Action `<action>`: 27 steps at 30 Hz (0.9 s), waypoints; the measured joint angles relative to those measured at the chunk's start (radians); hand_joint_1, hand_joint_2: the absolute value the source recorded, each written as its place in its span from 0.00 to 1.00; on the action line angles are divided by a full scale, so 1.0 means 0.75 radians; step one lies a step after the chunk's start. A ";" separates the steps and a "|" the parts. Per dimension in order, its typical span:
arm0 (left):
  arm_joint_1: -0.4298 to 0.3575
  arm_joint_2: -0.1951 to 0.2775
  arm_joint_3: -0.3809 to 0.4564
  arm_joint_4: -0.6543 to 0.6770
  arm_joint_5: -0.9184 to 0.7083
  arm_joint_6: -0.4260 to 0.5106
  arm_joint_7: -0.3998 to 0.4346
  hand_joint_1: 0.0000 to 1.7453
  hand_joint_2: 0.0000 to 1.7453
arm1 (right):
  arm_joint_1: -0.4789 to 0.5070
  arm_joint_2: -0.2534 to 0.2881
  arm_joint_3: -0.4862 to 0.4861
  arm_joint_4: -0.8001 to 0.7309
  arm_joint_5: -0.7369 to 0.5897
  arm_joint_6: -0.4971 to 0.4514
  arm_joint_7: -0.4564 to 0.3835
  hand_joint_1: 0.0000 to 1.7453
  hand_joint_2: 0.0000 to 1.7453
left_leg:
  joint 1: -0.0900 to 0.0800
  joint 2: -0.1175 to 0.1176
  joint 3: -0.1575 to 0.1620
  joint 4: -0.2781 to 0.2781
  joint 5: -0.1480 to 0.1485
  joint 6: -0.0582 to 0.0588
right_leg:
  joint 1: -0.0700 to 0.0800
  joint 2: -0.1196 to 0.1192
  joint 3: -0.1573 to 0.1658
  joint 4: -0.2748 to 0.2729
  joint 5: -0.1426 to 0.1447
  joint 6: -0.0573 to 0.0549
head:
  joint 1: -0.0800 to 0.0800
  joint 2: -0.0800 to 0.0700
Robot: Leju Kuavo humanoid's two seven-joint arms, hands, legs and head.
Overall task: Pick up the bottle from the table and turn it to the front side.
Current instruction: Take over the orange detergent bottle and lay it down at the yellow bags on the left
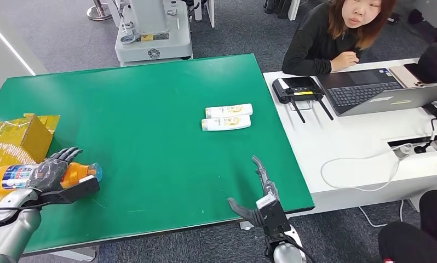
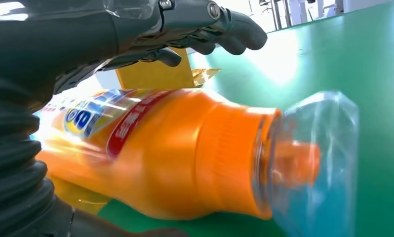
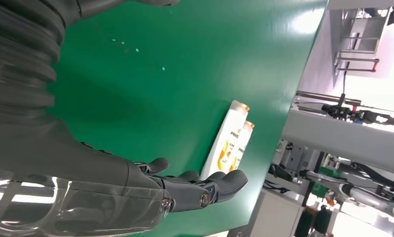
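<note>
While the left hand (image 1: 51, 174) is open over the orange bottle (image 1: 68, 174) around its middle, the bottle lies roughly level at the near left corner of the green table (image 1: 145, 109), its cap end pointing toward the table's centre. The left wrist view shows the bottle (image 2: 185, 153) as glossy orange plastic with a ribbed shoulder, a clear bluish domed cap over an orange spout, and a wrapped label in blue, white and red whose writing is too blurred to read; dark fingers (image 2: 224, 29) extend over the top of it. Just behind the hand sits a yellow cardboard box (image 1: 24, 134) on crinkled yellow foil, close to the table's left edge.

At the near right edge of the table the right hand (image 1: 260, 197) holds nothing, thumb and fingers spread apart. In the right wrist view the same hand (image 3: 150, 192) shows a clear shell over its back, with fingers extended above the table.

Two white squeeze tubes (image 1: 227, 117) with orange-yellow caps lie side by side, touching, right of the table's centre; the right wrist view reads "PAN" on one label (image 3: 233, 134), the rest being unclear. Wide bare green surface, matte and lightly scuffed, separates the tubes from both hands.

Beside the right edge stands a white table (image 1: 358, 137) bearing a laptop (image 1: 369, 90), a black handheld controller (image 1: 298, 87) and a looping white cable (image 1: 358, 170); a person (image 1: 337, 38) in black sits behind it.
</note>
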 joint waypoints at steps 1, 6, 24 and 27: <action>0.000 -0.002 0.000 0.003 0.009 0.005 -0.004 0.00 1.00 | 0.005 0.000 0.001 -0.002 0.000 -0.005 0.002 0.00 1.00 | 0.000 0.000 0.000 0.000 0.000 0.000 | 0.000 0.000 0.000 0.000 0.000 0.000 | 0.000 0.000; 0.002 -0.019 0.000 0.005 0.137 0.025 -0.080 0.00 1.00 | 0.014 -0.005 0.013 -0.009 -0.022 -0.024 0.007 0.00 1.00 | 0.000 0.000 0.000 0.000 0.000 0.000 | 0.000 0.000 0.000 0.000 0.000 0.000 | 0.000 0.000; 0.389 -0.258 0.000 -0.687 0.980 -0.207 -0.082 0.00 1.00 | -0.006 -0.041 0.101 0.004 -0.162 -0.065 -0.092 0.00 1.00 | -0.001 -0.001 -0.001 0.000 -0.002 0.002 | -0.001 -0.001 0.000 -0.001 -0.001 0.002 | 0.000 0.000; 0.466 -0.318 0.000 -0.812 1.082 -0.264 -0.108 0.00 1.00 | -0.004 -0.050 0.101 -0.013 -0.179 -0.084 -0.114 0.00 1.00 | -0.001 -0.001 -0.001 0.000 -0.003 0.002 | -0.001 -0.001 0.000 -0.002 -0.002 0.003 | 0.000 0.000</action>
